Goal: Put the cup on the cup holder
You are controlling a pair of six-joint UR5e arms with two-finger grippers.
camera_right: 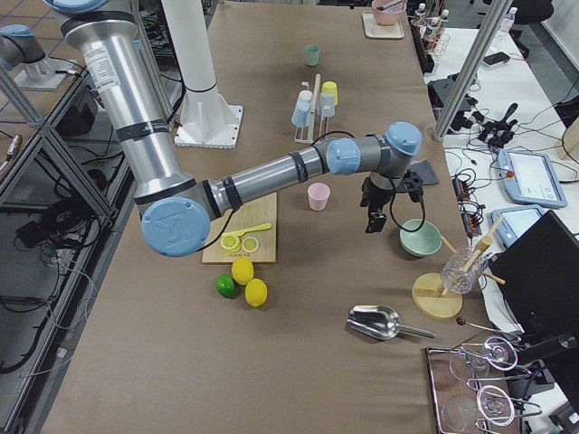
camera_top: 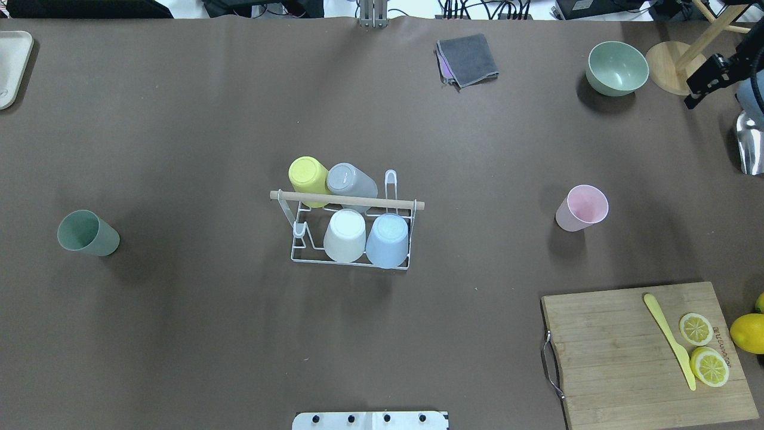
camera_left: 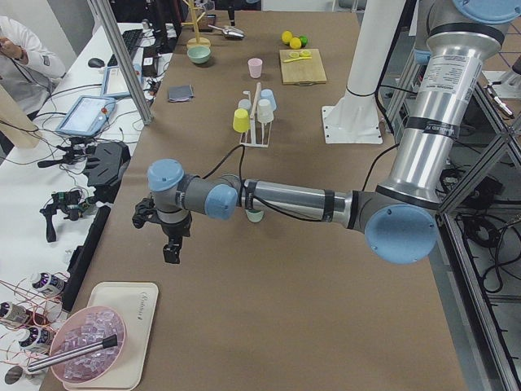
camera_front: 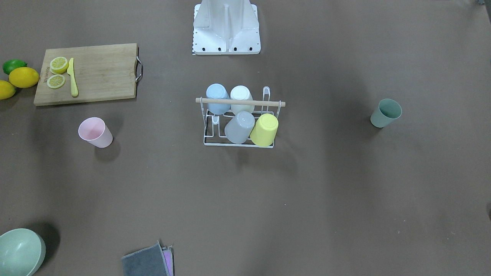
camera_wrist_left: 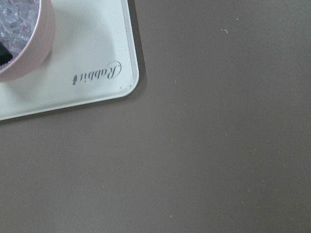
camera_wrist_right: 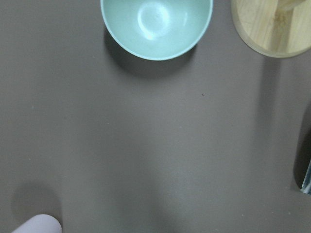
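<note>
four cups already sit upside down on the cup holder (camera_top: 349, 200) in the middle of the table (camera_top: 197, 334): a yellow cup (camera_top: 307, 173) and a grey cup (camera_top: 351, 181) on its far row, a white cup (camera_top: 345, 234) and a blue cup (camera_top: 388, 239) on its near row. we count two bare prongs, one at the near left corner and one at the far right, so the rack has room for more. two cups stand upright and loose on the table, well apart from the rack: a green cup (camera_top: 88, 233) on the robot's left side and a pink cup (camera_top: 581, 208) on its right. we judge the task partly done, with at least one of these two left to fetch, turn over and slip onto a free prong. neither arm has a cup as far as we can see. the left gripper (camera_left: 170, 254) hangs over bare table near a white tray (camera_wrist_left: 87, 92) at the table's left end, far from the green cup. the right gripper (camera_right: 372, 220) hangs between the pink cup and a pale green bowl (camera_right: 420, 238). no fingers show in either wrist view, so we cannot tell whether either pair of jaws is released or clenched. the pink cup looks the nearer one to pick.
</note>
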